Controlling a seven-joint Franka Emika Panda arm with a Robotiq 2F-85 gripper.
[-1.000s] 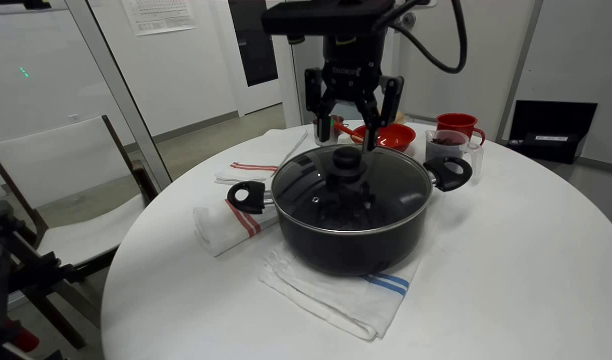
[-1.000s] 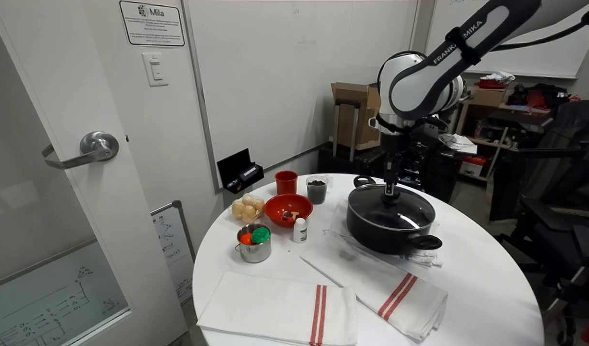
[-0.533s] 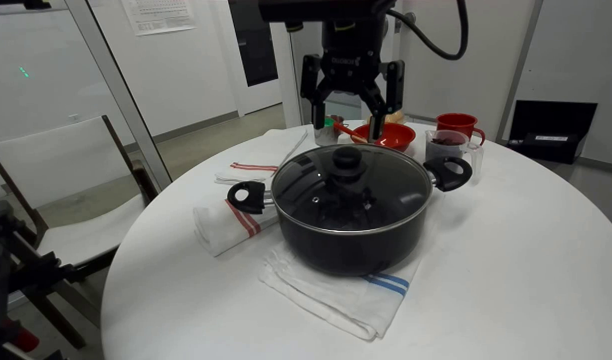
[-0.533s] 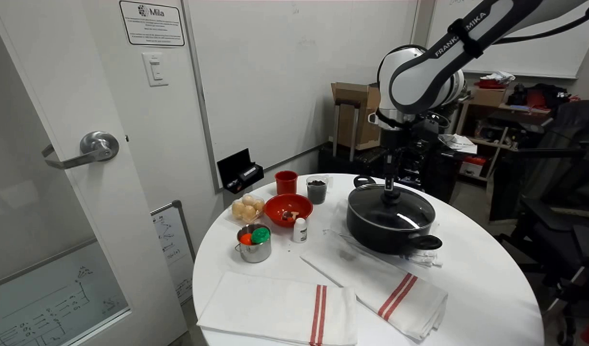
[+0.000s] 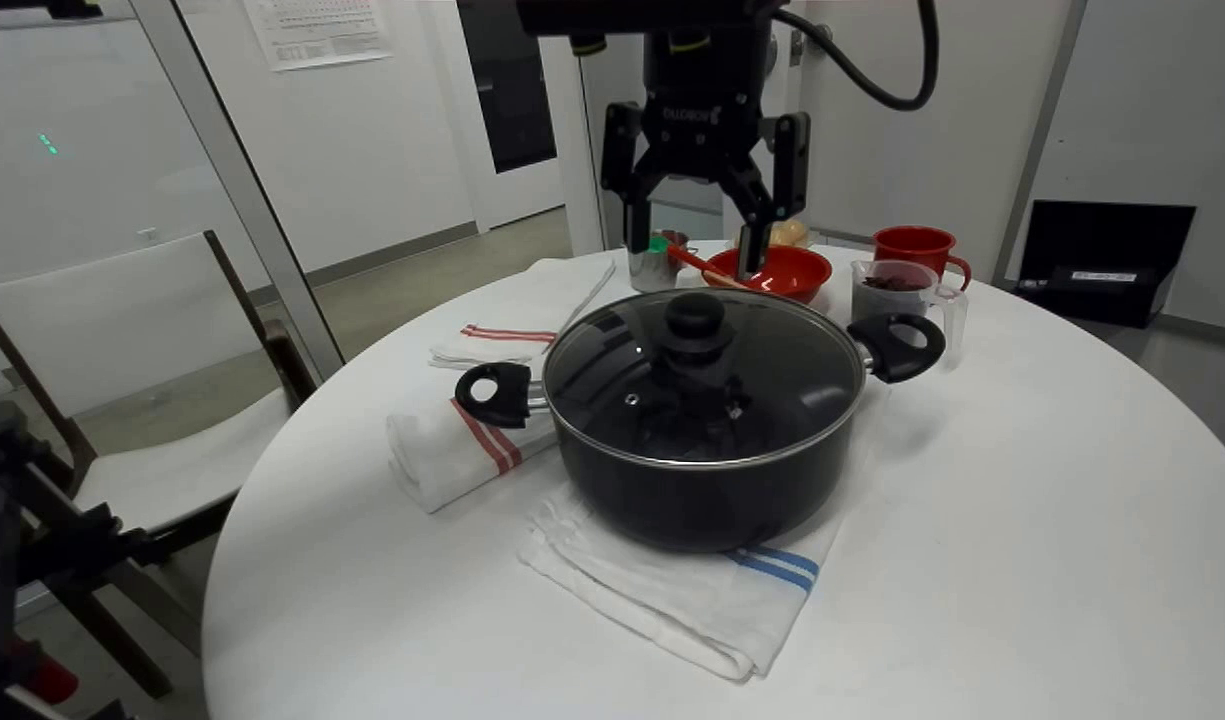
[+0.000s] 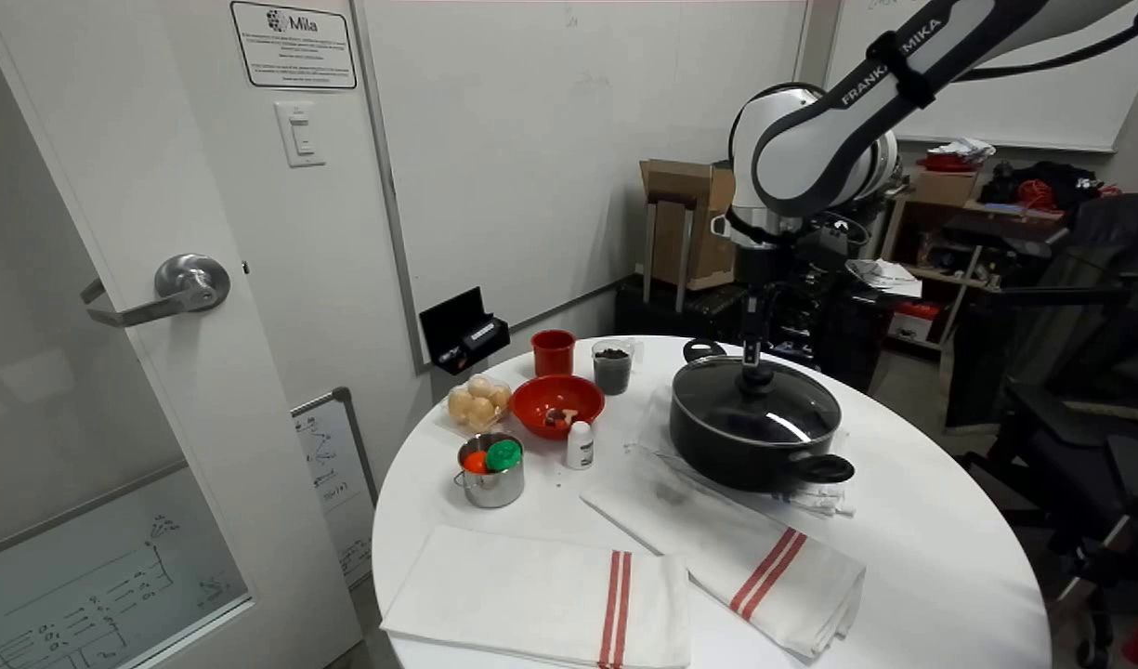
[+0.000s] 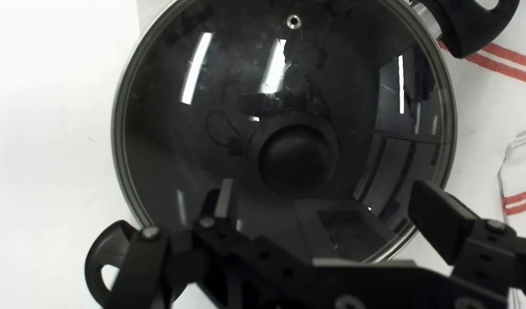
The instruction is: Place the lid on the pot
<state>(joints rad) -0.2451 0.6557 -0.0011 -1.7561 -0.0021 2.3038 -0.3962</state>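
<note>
The black pot (image 5: pixel 712 505) stands on a folded towel; it also shows in an exterior view (image 6: pixel 717 455). The glass lid (image 5: pixel 612 410) lies level on the pot, its metal rim along the pot's top edge. The lid also shows in an exterior view (image 6: pixel 712 400) and the wrist view (image 7: pixel 172 141). Its black knob (image 5: pixel 694 314) points up and shows in the wrist view (image 7: pixel 296 159). My gripper (image 5: pixel 694 260) is open and empty, above and apart from the knob. Its spread fingers show in the wrist view (image 7: pixel 323 191).
A red bowl (image 6: pixel 557 404), red mug (image 6: pixel 553 353), measuring cup (image 6: pixel 612 370), white bottle (image 6: pixel 580 446), metal cup (image 6: pixel 492 483) and egg-like items (image 6: pixel 478 404) stand beside the pot. Folded towels (image 6: pixel 531 585) lie on the round table (image 5: pixel 1052 560). The pot's handles (image 5: pixel 897 347) stick out sideways.
My gripper's fingers have spread wider and it has risen from around the knob to above it. The lid and the pot have not moved.
</note>
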